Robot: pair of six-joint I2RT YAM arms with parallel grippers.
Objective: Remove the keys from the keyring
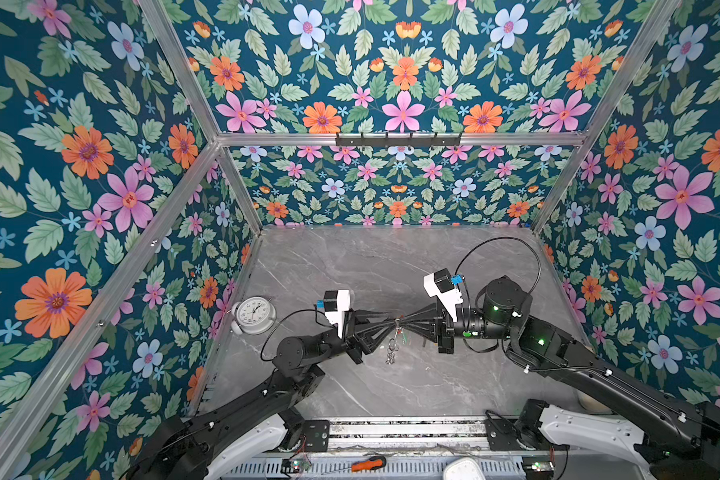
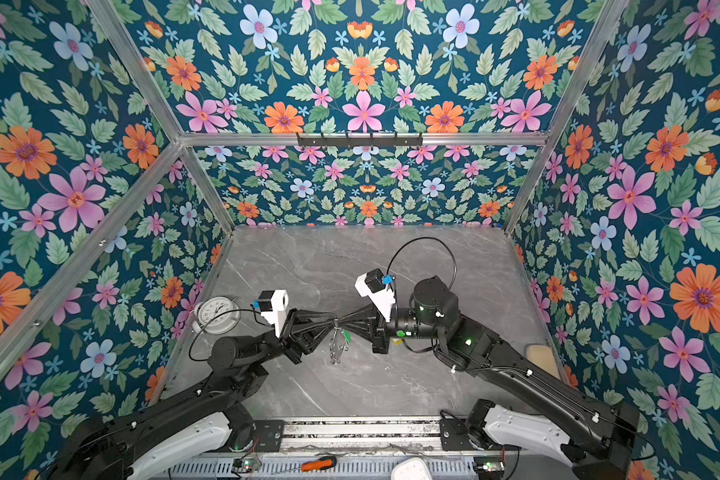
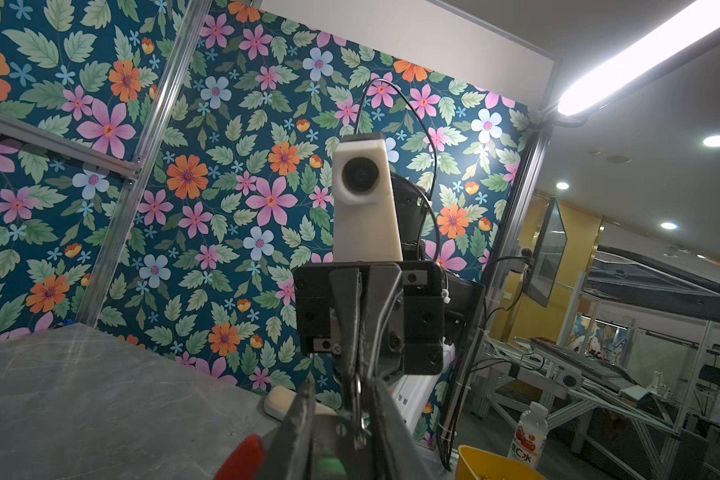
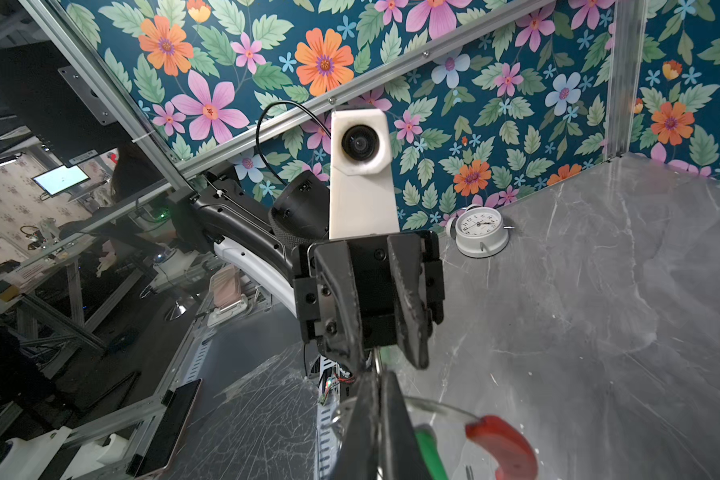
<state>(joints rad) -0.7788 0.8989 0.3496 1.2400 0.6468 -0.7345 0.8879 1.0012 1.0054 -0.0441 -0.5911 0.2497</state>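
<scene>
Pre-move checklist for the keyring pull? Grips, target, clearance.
1. Hold: right gripper shut on the keyring: ok.
2. Second grip: left gripper jaws apart, clamping nothing: not ok.
3. Target: a small wire ring sits between the left jaws; which key it carries: cannot tell.
4. Load: keys dangle below the meeting tips: ok.
5. Clearance: alarm clock stands well aside of both arms: ok.
</scene>
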